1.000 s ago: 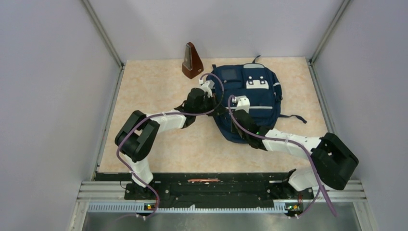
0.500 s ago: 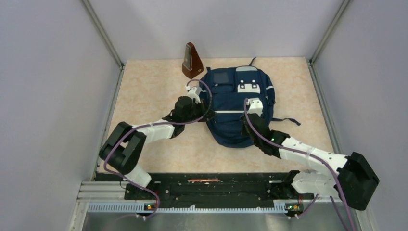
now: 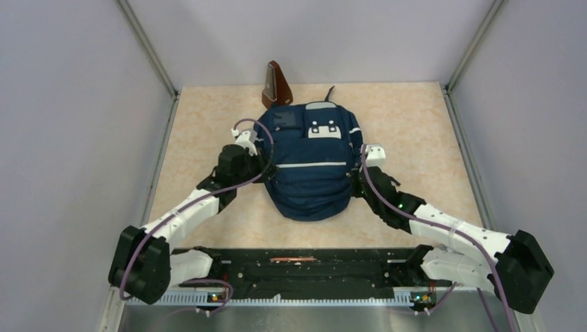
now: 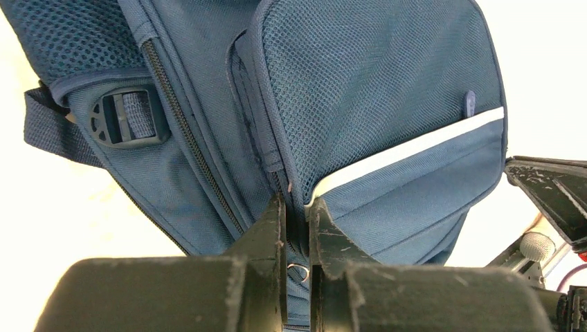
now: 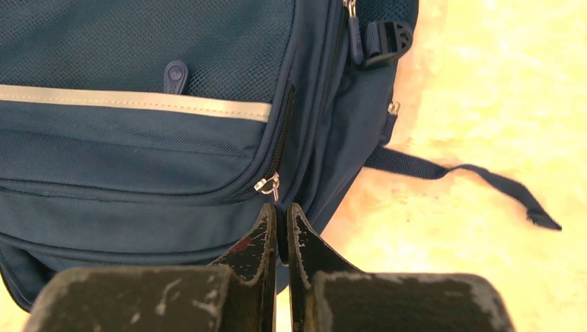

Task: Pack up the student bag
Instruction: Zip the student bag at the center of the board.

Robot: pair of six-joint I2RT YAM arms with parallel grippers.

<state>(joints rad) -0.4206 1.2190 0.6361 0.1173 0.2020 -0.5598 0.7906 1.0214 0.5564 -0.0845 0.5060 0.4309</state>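
The student bag, a big navy backpack with pale front patches and a light stripe, lies flat mid-table with its front pockets up. My left gripper is at the bag's left side. In the left wrist view it is shut on a fold of the bag along a zip seam. My right gripper is at the bag's right side. In the right wrist view it is shut on the tab of a metal zip pull.
A brown pyramid-shaped metronome stands at the back, close to the bag's top left corner. A loose strap trails on the table to the bag's right. Grey walls enclose the table on three sides.
The left arm has pulled the bag to the left and turned it square to the table's front edge. The left arm swung outward to the left and the right gripper moved slightly to the right.
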